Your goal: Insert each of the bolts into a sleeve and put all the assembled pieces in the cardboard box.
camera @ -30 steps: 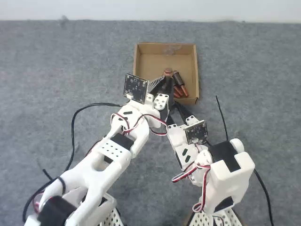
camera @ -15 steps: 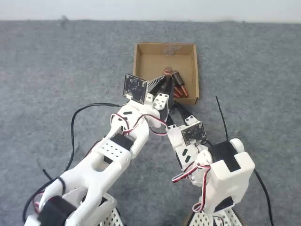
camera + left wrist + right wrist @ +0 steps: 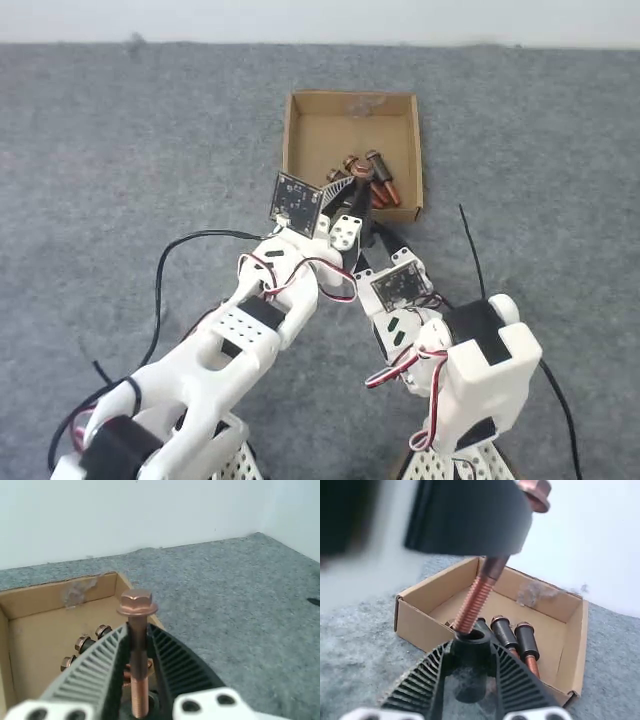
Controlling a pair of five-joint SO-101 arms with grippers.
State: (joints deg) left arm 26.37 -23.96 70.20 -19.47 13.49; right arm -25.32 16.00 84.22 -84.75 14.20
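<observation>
Now held tight in left gripper [image 3: 136,630]: bolt [image 3: 472,602], head up, long axis tilted; threaded tip right at mouth of sleeve [image 3: 471,636]; sleeve pinched in right gripper [image 3: 470,647] just below, near front wall of box [image 3: 420,620] w/ a few assembled pcs [image 3: 507,635] inside; can't tell if tip is inside yet; sleeve body mostly hidden by fingers.
</observation>
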